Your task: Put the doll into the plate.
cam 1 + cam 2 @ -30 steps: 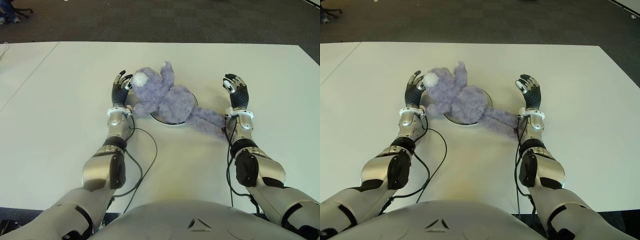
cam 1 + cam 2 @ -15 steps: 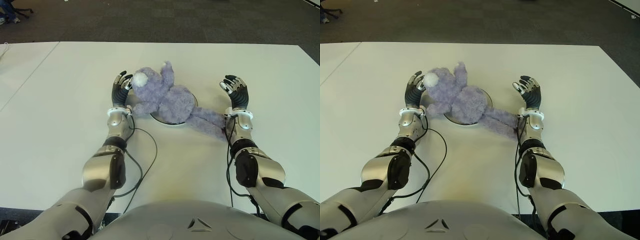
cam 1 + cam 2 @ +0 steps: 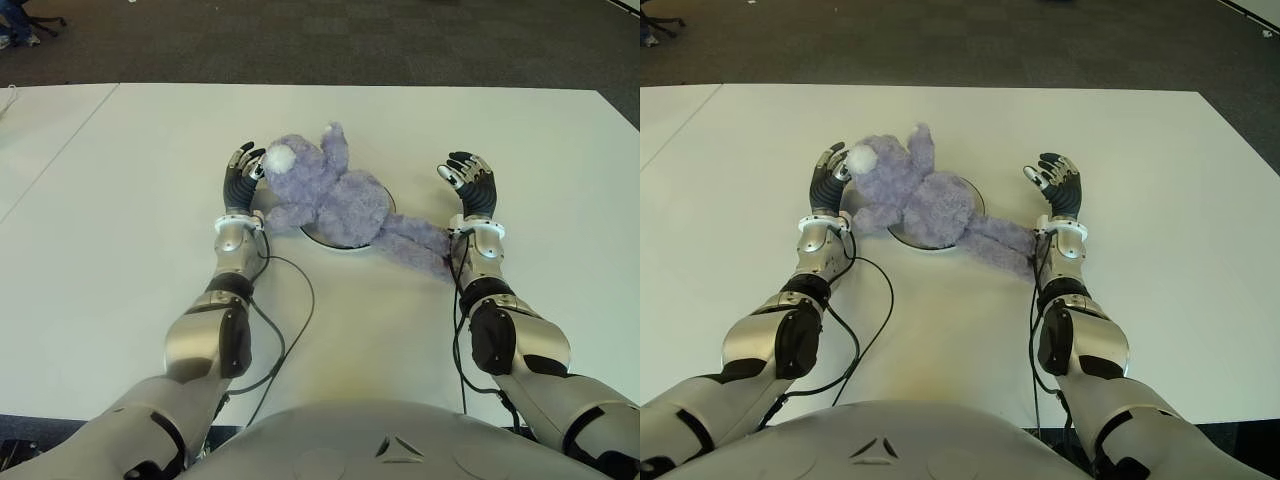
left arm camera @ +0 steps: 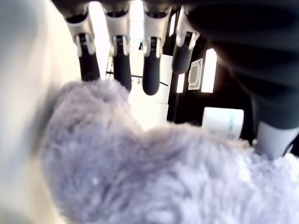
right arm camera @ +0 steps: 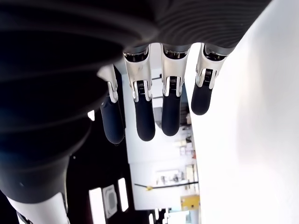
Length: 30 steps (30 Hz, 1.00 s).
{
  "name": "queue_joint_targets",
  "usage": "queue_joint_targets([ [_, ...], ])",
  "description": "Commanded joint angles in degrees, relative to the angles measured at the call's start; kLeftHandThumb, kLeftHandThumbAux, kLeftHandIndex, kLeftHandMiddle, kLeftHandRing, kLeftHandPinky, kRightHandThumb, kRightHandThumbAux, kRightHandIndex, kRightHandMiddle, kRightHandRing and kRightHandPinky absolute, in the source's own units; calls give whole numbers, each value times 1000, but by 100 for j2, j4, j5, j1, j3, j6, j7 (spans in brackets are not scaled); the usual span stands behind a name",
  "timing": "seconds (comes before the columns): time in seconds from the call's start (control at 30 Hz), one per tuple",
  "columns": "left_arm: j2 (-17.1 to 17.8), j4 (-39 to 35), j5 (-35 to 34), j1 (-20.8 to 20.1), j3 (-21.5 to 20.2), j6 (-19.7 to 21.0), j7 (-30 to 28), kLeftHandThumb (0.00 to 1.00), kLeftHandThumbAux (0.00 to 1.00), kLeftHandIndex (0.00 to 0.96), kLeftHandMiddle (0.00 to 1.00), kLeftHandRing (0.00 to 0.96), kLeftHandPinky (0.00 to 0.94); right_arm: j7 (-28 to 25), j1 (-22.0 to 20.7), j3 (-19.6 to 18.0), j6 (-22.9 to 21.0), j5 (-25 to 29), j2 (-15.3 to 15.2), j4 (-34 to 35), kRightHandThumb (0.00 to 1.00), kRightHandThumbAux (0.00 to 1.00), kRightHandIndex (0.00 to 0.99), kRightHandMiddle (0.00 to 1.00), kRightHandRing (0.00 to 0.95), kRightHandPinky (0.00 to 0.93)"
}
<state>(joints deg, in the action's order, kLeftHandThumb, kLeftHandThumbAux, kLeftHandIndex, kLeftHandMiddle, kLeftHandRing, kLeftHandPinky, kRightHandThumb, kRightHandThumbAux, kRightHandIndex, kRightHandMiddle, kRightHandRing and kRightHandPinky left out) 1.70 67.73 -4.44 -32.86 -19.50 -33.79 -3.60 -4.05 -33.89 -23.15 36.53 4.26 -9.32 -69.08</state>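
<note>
A fuzzy lavender doll (image 3: 335,195) lies across a white plate (image 3: 340,242) in the middle of the table, its head with a white snout toward the left and its legs (image 3: 415,242) trailing off the plate to the right. My left hand (image 3: 240,178) stands open just left of the doll's head, fingers extended; in the left wrist view the fur (image 4: 140,177) fills the space under the fingers (image 4: 152,70). My right hand (image 3: 470,180) is open to the right of the doll's legs, holding nothing.
The white table (image 3: 120,250) extends wide on both sides. A seam (image 3: 60,150) runs along its left part. Dark carpet (image 3: 350,40) lies beyond the far edge. Black cables (image 3: 290,310) hang along both forearms.
My right hand has stayed in place, its fingers closing slightly. The left hand and the doll have stayed where they were.
</note>
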Motion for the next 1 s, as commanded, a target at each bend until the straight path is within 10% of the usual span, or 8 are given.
queue_joint_targets([
  [0.03,-336,833,-86,1371,-67,354,-158,0,586,182,271,294,318,131,1517,34,-330,12,583,-739,25,802,318,285,243,166],
  [1.0,-335,828,-90,1372,-66,364,-140,0,582,180,271,293,293,181,1534,96,-337,-22,575,-740,25,798,338,297,248,145],
])
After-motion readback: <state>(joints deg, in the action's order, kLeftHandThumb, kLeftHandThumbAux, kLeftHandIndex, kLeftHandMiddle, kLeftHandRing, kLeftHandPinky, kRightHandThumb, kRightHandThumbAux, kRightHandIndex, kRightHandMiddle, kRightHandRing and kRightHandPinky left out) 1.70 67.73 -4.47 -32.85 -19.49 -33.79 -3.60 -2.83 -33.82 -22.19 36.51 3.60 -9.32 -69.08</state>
